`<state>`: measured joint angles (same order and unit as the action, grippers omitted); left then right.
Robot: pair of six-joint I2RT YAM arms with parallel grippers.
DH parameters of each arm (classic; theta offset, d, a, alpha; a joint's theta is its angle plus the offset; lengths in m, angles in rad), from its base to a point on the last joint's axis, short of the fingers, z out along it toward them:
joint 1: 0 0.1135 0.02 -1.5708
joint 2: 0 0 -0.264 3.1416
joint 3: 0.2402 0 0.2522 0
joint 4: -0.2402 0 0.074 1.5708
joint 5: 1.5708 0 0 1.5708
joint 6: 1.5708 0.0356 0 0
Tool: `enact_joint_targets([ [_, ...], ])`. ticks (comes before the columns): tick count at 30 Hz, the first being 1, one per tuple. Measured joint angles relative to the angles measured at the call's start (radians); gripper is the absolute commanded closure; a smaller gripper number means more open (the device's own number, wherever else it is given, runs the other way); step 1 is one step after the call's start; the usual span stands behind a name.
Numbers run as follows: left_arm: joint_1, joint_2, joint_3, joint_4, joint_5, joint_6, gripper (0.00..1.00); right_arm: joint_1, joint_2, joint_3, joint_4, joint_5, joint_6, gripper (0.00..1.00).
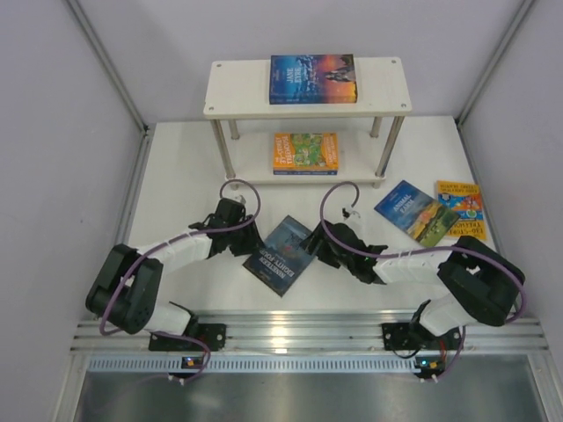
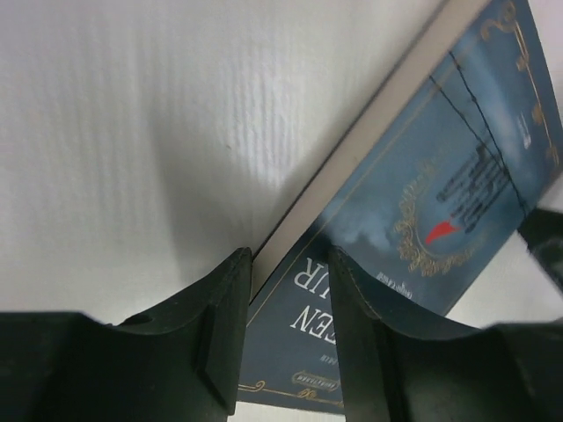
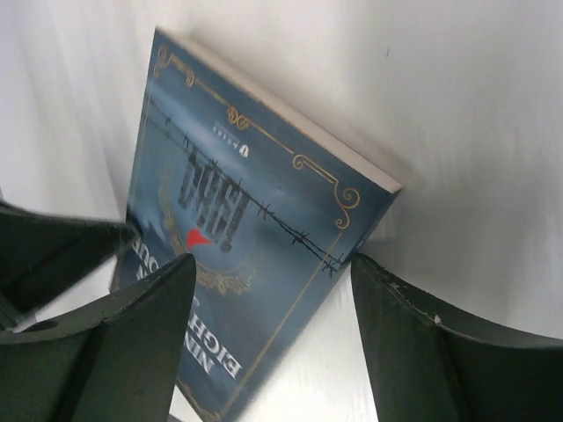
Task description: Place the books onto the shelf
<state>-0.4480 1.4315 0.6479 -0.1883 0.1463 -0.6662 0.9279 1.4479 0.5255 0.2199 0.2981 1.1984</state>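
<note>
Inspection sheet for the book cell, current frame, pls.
Surface: white tabletop, no spills seen.
Job's things: cream two-tier shelf, metal legs; blue-and-sunset paperback on top board; orange-and-green paperback on lower board; dark blue paperback between both arms; blue-and-green paperback and yellow paperback touching, table right.
Clutter: nothing seen.
Grippers: left pincer straddles dark blue paperback's edge, grip unclear; right pincer open at its corner.
Cables: purple cable loops over each arm.
Surroundings: pale enclosure walls; aluminium rail at near edge.

Upper book (image 1: 312,78) atop shelf (image 1: 237,92), lower book (image 1: 305,151) beneath, middle book (image 1: 281,255) in front, two books (image 1: 415,211) to its right
</note>
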Motion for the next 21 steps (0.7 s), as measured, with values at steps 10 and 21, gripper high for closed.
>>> enact_joint_targets([
  [10, -0.145, -0.121, -0.081, -0.043, -0.002, -0.106, 0.43, -0.145, 0.019, 0.064, 0.016, -0.145, -0.29, 0.29],
  [21, -0.14, -0.006, 0.026, -0.079, -0.053, -0.038, 0.5, -0.115, -0.144, 0.011, -0.171, -0.129, -0.231, 0.22],
])
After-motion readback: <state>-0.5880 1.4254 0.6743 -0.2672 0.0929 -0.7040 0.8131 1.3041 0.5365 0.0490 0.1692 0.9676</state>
